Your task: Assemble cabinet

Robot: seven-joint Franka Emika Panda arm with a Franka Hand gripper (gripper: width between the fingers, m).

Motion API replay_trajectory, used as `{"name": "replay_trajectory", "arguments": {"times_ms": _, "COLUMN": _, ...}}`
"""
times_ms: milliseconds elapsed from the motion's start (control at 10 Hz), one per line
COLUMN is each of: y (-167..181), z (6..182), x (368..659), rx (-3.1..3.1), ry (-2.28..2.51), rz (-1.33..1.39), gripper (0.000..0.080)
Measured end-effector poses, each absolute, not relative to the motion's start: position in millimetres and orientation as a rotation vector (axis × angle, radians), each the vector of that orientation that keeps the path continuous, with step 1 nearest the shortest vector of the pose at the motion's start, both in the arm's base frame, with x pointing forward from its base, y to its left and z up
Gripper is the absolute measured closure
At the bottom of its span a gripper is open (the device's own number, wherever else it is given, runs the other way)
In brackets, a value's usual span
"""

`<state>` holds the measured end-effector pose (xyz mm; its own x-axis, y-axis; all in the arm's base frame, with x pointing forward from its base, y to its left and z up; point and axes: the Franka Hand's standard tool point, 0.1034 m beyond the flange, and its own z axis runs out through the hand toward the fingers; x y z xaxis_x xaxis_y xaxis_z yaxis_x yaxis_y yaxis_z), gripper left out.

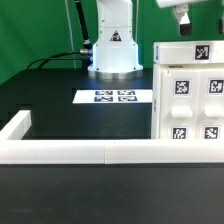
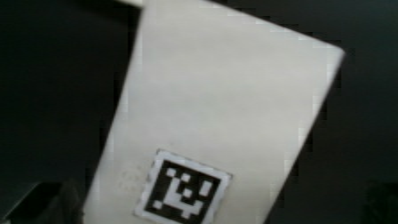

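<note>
The cabinet [image 1: 190, 95] stands on the black table [image 1: 60, 105] at the exterior view's right, its near edge against the low white rail [image 1: 70, 152] that runs across the near side of the table and turns back at the left. The cabinet front faces the camera and carries two tall panels side by side, each with two black-and-white square tags; one more tag [image 1: 201, 52] sits on the top face. The marker board [image 1: 114, 97] lies flat on the table left of the cabinet, near the arm's white base [image 1: 113, 45] at the far side. The gripper [image 1: 184, 17] hangs above the cabinet's top at the upper right, partly cut off by the frame edge; its jaws are spread wide. In the wrist view a tilted white panel [image 2: 222, 110] with one square tag [image 2: 183, 187] fills most of the frame against the dark table; the dark gripper fingers show at the lower left and right.
</note>
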<state>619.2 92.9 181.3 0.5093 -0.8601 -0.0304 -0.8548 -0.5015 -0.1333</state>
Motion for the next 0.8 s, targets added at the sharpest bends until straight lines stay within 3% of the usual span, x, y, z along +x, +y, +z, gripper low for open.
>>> {"name": "replay_trajectory", "arguments": {"times_ms": 400, "y": 94.9, "z": 180.6, "x": 618.7, "rx": -2.930, "ry": 0.740, "rz": -0.105, "gripper": 0.0002}}
{"name": "replay_trajectory", "arguments": {"times_ms": 800, "y": 94.4, "z": 180.1, "x": 617.4, "rx": -3.021, "ry": 0.296, "rz": -0.120, "gripper": 0.0002}}
